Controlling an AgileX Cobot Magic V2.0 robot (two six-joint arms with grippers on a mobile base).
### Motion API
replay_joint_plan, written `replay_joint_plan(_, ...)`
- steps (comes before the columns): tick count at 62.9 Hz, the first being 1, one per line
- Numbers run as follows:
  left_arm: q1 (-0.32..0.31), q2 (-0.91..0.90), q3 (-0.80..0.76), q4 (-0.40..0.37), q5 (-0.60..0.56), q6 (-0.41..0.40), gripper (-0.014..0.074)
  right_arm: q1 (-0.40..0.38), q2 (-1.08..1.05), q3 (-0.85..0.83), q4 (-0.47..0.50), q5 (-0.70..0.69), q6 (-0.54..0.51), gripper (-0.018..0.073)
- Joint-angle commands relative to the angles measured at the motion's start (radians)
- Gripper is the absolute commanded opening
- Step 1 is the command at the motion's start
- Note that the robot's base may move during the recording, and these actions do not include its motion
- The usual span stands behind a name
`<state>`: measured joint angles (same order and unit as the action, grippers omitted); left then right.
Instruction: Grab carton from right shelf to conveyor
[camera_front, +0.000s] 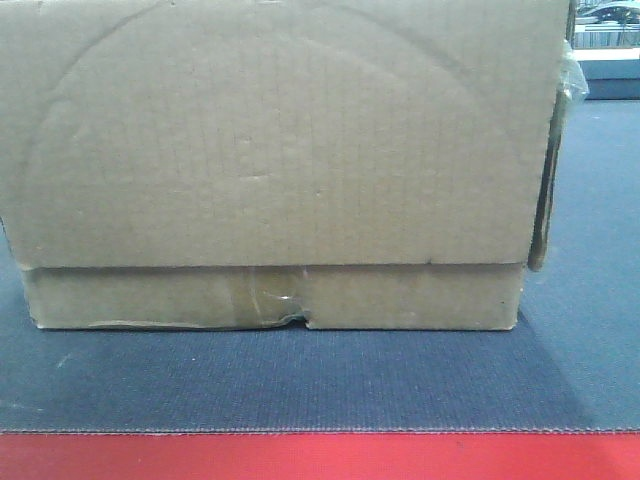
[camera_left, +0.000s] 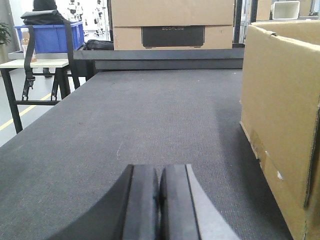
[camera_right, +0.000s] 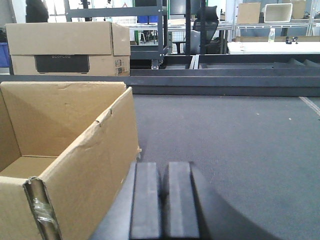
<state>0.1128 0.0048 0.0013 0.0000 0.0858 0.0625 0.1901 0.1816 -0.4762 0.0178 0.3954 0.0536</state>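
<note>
Both pincers (camera_left: 159, 200) (camera_right: 162, 200) pressed together, empty open carton (camera_front: 270, 150) resting on conveyor (camera_front: 300, 385)

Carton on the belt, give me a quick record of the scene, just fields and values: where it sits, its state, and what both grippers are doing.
carton: plain brown cardboard, resting on the conveyor
carton top: open, inside looks empty in the right wrist view
carton bottom band: wrinkled clear tape
conveyor edge: red strip along the near side
left gripper: shut, empty, low over the belt, carton to its right
right gripper: shut, empty, carton to its left
second box: beyond the belt's far end
</note>
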Motion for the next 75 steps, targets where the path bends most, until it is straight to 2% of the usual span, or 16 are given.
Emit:
replay_joint_plan(1,0.003,-0.005,-0.001,-0.010,-0.024,0.009,0.0015,-0.006,-0.004,-0.001,-0.008,-0.030,-0.005,-0.0067)
replay_joint_plan(31,0.003,-0.005,-0.001,-0.010,-0.024,0.009,0.0015,-0.006,-0.005,-0.001,-0.008,-0.030,-0.005,-0.0067)
replay_joint_plan(36,0.003,-0.005,-0.001,-0.010,-0.024,0.009,0.0015,-0.008,-0.015,-0.001,-0.008,-0.063,-0.005,-0.0067)
replay_joint_plan(40,0.003,-0.005,-0.001,-0.010,-0.024,0.009,0.0015,-0.023,-0.021,-0.001,0.045,-0.075,-0.005,-0.0067)
replay_joint_plan(46,0.003,-0.005,-0.001,-0.010,-0.024,0.009,0.0015,-0.078,-0.032,0.014,0.050,-0.052,-0.054,-0.0067)
replay_joint_plan(58,0.003,-0.005,-0.001,-0.010,-0.024,0.009,0.0015,-0.193,-0.085,0.166,0.113,-0.121,-0.116,-0.0067)
replay_joint_plan(70,0.003,-0.005,-0.001,-0.010,-0.024,0.009,0.0015,-0.202,-0.182,0.432,0.119,-0.294,-0.116,-0.0067)
replay_joint_plan(75,0.003,-0.005,-0.001,-0.010,-0.024,0.009,0.0015,-0.202,-0.182,0.476,0.119,-0.395,-0.116,-0.0067)
